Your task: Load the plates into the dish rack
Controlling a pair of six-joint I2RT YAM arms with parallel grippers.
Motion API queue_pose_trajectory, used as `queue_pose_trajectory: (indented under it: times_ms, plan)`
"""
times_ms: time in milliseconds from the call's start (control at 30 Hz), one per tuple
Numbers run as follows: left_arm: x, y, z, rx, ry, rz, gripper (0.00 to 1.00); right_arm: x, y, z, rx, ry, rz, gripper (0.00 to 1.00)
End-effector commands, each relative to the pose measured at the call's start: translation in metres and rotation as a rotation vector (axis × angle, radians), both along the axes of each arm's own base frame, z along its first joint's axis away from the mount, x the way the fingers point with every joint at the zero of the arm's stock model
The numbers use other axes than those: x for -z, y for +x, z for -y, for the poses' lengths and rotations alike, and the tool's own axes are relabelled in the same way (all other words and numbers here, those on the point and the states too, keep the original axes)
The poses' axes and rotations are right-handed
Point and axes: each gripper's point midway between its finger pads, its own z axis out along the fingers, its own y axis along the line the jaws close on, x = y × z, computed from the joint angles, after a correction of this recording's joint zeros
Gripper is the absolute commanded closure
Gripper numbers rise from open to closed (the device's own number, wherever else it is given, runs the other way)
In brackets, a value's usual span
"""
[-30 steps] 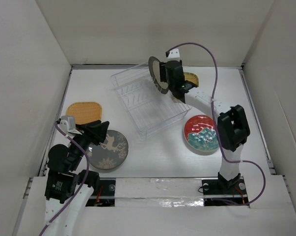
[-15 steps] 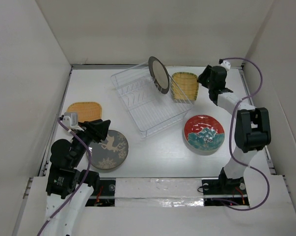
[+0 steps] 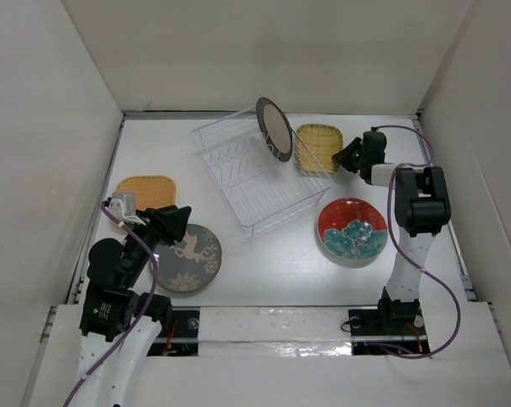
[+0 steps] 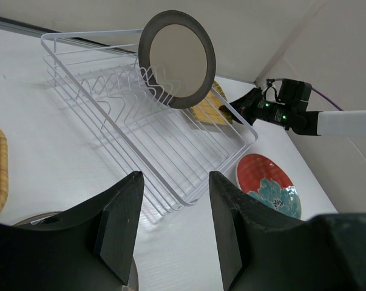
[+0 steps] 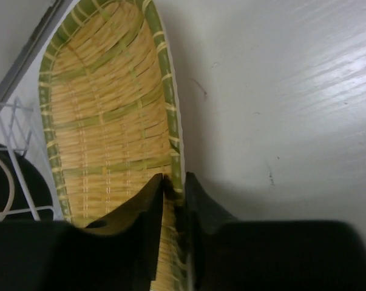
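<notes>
The dish rack (image 3: 255, 174) lies at an angle in the middle of the table. A metallic round plate (image 3: 274, 129) stands upright in it at its far end, also seen in the left wrist view (image 4: 178, 59). My right gripper (image 3: 344, 158) is shut on the right rim of a woven yellow plate (image 3: 317, 146) beside the rack; the jaws (image 5: 173, 182) pinch that rim (image 5: 110, 121). My left gripper (image 3: 172, 222) hangs open over the near-left table, at the edge of the dark plate with a cream motif (image 3: 187, 259). Its fingers (image 4: 175, 200) hold nothing.
A second woven plate (image 3: 147, 191) lies at the left, behind my left gripper. The red-and-teal plate (image 3: 352, 231) lies flat to the right of the rack's near corner, just left of the right arm's elbow. White walls enclose the table on three sides.
My right arm left the metallic plate standing in the rack, swung right and came down beside it. Its jaws closed on the woven plate's rim. The left arm barely moved.
</notes>
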Motion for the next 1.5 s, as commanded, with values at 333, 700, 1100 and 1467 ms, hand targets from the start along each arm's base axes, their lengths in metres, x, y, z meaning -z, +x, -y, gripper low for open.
queue_pose_trajectory:
  times_ms: [333, 700, 1100, 1467]
  plan:
    - [-0.011, 0.001, 0.0, 0.0, -0.011, 0.042, 0.56, -0.189, 0.001, 0.057, 0.287, -0.062, 0.435, 1.0]
    - [-0.015, -0.004, 0.002, 0.018, -0.012, 0.07, 0.56, -0.384, -0.098, -0.079, 0.141, -0.602, 0.804, 1.0]
    - [-0.024, -0.014, -0.001, 0.012, -0.023, 0.118, 0.56, -0.356, -0.075, -0.21, -0.113, -1.159, 0.672, 1.0]
    - [-0.026, -0.015, -0.001, 0.015, -0.023, 0.127, 0.56, -0.304, -0.042, -0.227, -0.11, -1.4, 0.568, 1.0]
